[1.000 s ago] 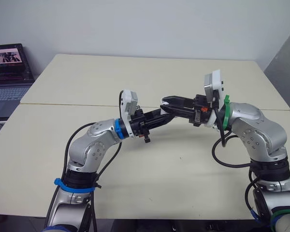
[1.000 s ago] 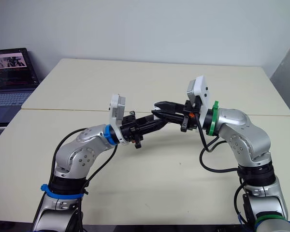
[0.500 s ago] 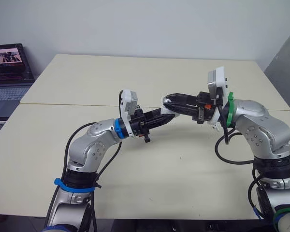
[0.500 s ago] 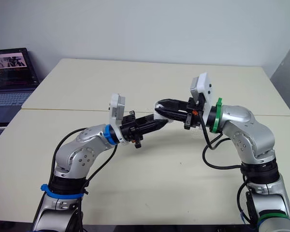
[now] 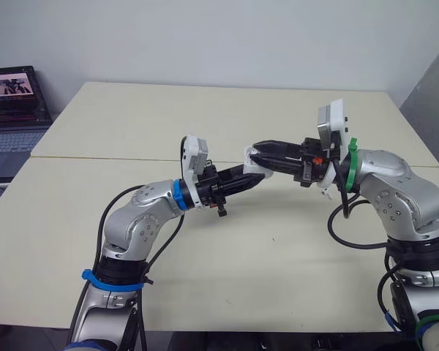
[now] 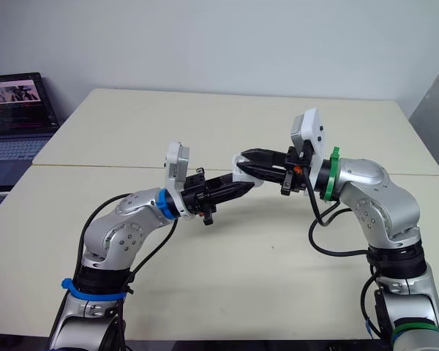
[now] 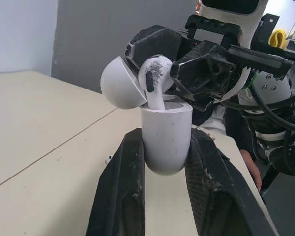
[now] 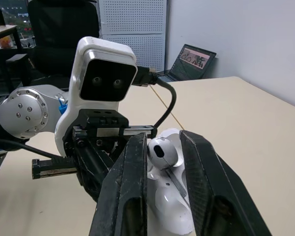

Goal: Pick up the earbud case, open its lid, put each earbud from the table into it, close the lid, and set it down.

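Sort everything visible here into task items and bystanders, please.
Task items: earbud case, lid open, gripped by the left end effector; earbud pinched by the right end effector, its stem in the case mouth.

Bystanders: laptop off to the robot's left; black office chair in the background.

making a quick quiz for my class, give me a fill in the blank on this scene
The left gripper is shut on the earbud case, whose lid is ____.
The right gripper pinches an earbud with its stem inside the ____.
The laptop stands beyond the table on the robot's ____ side.
Missing words: open; case; left.
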`<action>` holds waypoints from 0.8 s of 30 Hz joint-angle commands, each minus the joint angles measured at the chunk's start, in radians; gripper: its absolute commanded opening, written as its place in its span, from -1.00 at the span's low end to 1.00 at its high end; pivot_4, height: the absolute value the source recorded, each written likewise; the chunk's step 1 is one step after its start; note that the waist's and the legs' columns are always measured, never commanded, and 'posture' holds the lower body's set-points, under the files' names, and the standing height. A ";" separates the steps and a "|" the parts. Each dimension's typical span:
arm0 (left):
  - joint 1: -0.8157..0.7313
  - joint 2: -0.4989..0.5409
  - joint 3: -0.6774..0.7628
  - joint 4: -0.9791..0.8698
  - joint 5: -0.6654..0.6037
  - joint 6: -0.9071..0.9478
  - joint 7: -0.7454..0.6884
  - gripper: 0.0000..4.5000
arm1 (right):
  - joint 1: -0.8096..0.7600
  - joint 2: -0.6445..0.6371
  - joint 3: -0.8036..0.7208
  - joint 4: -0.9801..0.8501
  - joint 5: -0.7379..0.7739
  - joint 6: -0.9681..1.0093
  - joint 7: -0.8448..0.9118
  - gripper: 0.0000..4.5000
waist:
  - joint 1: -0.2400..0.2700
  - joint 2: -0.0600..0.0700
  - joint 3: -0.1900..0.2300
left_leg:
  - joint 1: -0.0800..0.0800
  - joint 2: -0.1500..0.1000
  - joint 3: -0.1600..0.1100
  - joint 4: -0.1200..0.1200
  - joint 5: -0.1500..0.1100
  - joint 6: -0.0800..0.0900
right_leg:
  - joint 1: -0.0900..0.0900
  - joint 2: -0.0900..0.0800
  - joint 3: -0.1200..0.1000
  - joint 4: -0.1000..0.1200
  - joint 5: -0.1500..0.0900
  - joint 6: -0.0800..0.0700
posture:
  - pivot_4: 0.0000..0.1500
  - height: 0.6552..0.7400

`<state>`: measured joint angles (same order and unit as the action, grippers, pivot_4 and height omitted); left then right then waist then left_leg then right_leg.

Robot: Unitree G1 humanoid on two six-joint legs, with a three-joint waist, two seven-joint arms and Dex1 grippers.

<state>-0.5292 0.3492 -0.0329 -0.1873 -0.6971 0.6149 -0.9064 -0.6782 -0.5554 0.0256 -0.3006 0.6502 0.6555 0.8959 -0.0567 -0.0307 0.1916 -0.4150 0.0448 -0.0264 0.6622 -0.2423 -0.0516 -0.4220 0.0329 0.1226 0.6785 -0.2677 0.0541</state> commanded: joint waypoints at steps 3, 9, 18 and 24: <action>-0.019 0.003 0.002 -0.016 0.004 -0.025 -0.009 -0.68 | 0.009 -0.003 -0.005 -0.058 0.015 0.001 0.003 -0.52 | 0.000 0.000 0.000 | 0.000 0.000 0.000 0.000 0.000 0.000 | 0.000 0.000 0.000 0.000 0.000 0.000 | 1.00 1.00; -0.016 0.004 0.001 -0.015 0.012 -0.029 -0.008 -0.68 | 0.001 -0.002 -0.027 -0.041 0.016 0.000 -0.009 -0.52 | 0.000 0.000 0.000 | 0.000 0.000 0.000 0.000 0.000 0.000 | 0.000 0.000 0.000 0.000 0.000 0.000 | 1.00 1.00; 0.042 0.010 0.033 0.032 0.170 -0.211 0.074 -0.68 | -0.112 -0.090 -0.207 -0.037 0.167 0.186 -0.126 -0.52 | 0.002 0.000 0.000 | 0.000 0.000 0.000 0.000 0.000 0.000 | 0.000 0.000 0.000 0.000 0.003 -0.005 | 1.00 1.00; 0.109 -0.005 0.051 -0.002 0.237 -0.298 0.161 -0.68 | 0.052 -0.372 -0.113 0.162 -0.118 0.064 -0.030 -0.52 | 0.014 0.000 0.000 | 0.000 -0.001 0.001 0.000 0.000 0.000 | 0.001 -0.002 0.000 -0.003 0.003 -0.004 | 1.00 1.00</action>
<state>-0.4211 0.3526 0.0145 -0.1430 -0.4647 0.3432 -0.7657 -0.6415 -0.8996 -0.1119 -0.1843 0.6135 0.7713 0.8485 -0.0427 -0.0308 0.1915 -0.4153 0.0437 -0.0247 0.6623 -0.2424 -0.0515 -0.4210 0.0311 0.1233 0.6752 -0.2652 0.0500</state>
